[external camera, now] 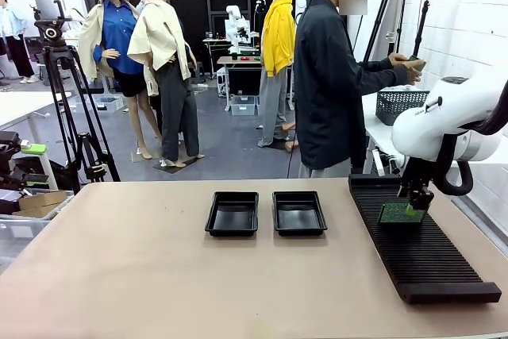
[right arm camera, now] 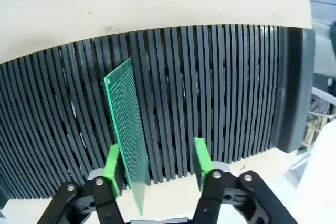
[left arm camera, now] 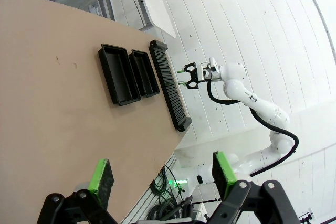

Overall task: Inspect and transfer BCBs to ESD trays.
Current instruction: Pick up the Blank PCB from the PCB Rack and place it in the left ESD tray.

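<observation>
The right gripper [external camera: 416, 206] hangs low over the slotted rack [external camera: 432, 263], its green pads apart. A green circuit board [right arm camera: 125, 124] stands on edge in the rack between them, close against one pad with a gap to the other. Well off to its left on the table [external camera: 143, 275] sit a black tray [external camera: 232, 213] and a second tray [external camera: 299, 212]. The left gripper [left arm camera: 160, 163] is spread wide, holding nothing.

Bright, even light fills the room from above. The table [external camera: 119, 275] has only soft shadows. In the right wrist view the black rack [right arm camera: 210, 87] looks bent and curved near the edges.
</observation>
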You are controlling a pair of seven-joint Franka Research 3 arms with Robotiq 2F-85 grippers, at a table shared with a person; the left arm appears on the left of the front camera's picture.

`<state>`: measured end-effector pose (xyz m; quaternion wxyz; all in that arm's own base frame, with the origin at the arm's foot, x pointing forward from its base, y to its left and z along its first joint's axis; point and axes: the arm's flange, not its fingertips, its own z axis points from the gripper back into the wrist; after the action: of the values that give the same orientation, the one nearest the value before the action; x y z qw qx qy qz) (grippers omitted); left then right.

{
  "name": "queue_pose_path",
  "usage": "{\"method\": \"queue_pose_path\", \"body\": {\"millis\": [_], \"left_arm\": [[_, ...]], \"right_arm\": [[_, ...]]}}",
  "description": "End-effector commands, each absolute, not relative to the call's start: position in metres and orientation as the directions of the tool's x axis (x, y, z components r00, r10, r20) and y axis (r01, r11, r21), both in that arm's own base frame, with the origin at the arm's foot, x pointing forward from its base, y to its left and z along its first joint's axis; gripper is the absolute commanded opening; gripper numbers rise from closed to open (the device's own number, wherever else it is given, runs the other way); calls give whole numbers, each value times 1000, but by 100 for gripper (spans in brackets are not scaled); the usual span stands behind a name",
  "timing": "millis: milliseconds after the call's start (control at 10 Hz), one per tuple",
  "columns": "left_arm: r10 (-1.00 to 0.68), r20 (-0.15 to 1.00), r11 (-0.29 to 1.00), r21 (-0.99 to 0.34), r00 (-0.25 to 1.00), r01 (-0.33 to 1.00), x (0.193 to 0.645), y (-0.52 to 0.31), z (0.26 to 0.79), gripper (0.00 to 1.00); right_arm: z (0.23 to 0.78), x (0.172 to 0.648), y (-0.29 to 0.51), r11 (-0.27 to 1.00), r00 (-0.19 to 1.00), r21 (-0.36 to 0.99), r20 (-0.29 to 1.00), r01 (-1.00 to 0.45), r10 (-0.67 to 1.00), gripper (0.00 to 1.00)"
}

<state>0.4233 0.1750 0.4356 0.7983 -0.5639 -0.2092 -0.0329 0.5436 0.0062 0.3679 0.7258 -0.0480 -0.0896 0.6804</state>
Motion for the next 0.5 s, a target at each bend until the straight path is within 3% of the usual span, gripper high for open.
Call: {"method": "queue_pose_path", "body": {"millis": [0,400], "left_arm": [[187,365,346,-893,912,286,422,176,439,100],[187,365,346,-893,912,286,422,176,439,100]], "right_arm": [[368,548,3,44,29,-177,82,-983,996,47],[368,549,4,43,30,-168,80,-985,996,20]]}}
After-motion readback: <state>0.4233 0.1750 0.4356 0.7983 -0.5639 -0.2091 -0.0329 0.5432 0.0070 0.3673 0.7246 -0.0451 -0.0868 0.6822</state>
